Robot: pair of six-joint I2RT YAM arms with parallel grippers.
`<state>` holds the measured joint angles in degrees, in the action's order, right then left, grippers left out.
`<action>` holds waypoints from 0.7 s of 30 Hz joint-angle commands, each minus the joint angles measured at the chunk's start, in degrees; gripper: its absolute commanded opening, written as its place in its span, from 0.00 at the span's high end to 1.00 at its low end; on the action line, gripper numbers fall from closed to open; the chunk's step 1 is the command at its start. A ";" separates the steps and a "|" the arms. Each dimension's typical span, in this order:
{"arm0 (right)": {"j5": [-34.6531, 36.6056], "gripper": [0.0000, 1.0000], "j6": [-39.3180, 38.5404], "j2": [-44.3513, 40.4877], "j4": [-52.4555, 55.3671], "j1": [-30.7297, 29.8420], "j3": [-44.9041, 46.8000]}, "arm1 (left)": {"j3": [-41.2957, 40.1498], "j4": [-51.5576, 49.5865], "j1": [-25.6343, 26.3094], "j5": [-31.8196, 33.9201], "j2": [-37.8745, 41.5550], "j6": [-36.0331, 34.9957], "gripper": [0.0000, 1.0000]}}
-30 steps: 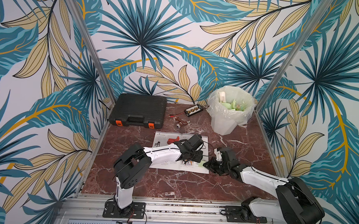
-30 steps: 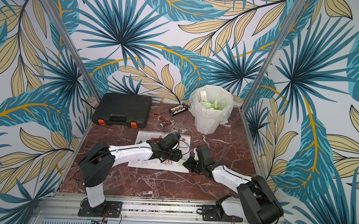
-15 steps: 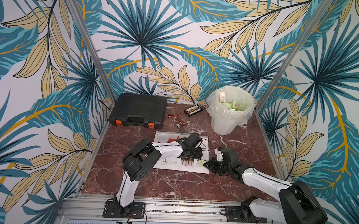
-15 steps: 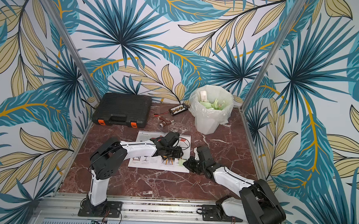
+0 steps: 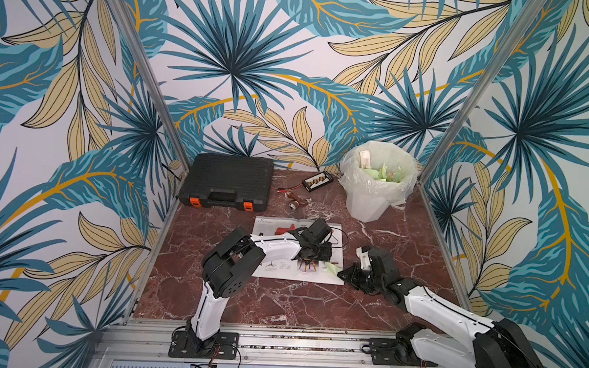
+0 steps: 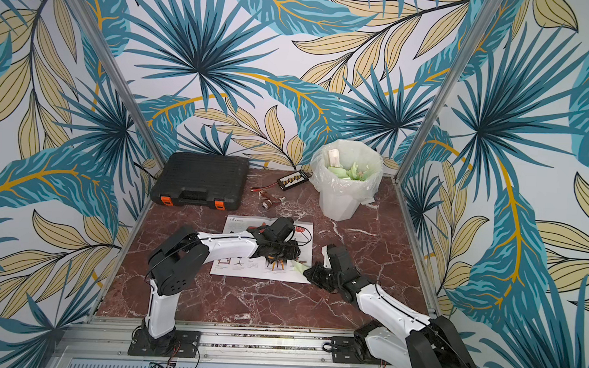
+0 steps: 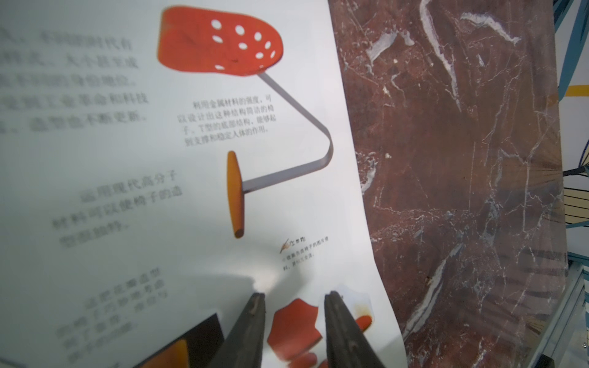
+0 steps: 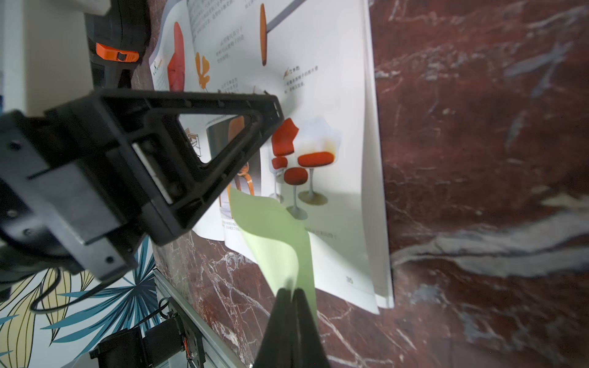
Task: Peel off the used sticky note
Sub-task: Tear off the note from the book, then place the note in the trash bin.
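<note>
A pale green sticky note (image 8: 274, 235) curls up from the lower right page of an open book (image 5: 316, 278) lying on the marble table. My right gripper (image 8: 291, 290) is shut on the note's near edge, just off the book's corner. The note's far end reaches the page beside my left gripper; I cannot tell whether it still sticks there. The note (image 5: 332, 268) shows in both top views, note (image 6: 299, 267) between the two grippers. My left gripper (image 7: 294, 294) stands on the page with its tips on a red chair picture, jaws apart and nothing between them.
A white-lined waste bin (image 5: 374, 198) holding green scraps stands at the back right. At the back left lies a black tool case (image 5: 228, 182). A small connector board (image 5: 317, 180) and loose metal parts (image 5: 297, 202) sit between them. Metal rails edge the table.
My left arm's elbow has risen and swung right while its gripper came down to the page, its jaws narrowing a little. The right gripper has moved a little up and away from the book, pulling the note.
</note>
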<state>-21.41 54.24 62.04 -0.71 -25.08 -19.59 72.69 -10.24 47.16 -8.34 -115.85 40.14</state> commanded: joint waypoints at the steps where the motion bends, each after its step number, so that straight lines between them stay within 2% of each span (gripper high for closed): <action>1: 0.39 1.00 0.17 -2.83 2.59 -0.32 1.33 | -0.64 -3.82 -0.35 2.58 -3.65 -0.10 0.63; 12: -0.74 1.00 1.46 -12.44 9.76 -0.23 -3.76 | -0.63 -3.54 -0.39 2.01 -3.09 -0.76 0.63; 21: -0.47 1.00 -3.18 -15.95 22.70 1.81 -19.54 | -0.91 -3.61 -0.29 1.41 -1.20 -1.76 0.60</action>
<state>-21.89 53.74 46.94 16.32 -24.12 -35.16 72.66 -9.91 47.16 -8.56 -115.83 39.62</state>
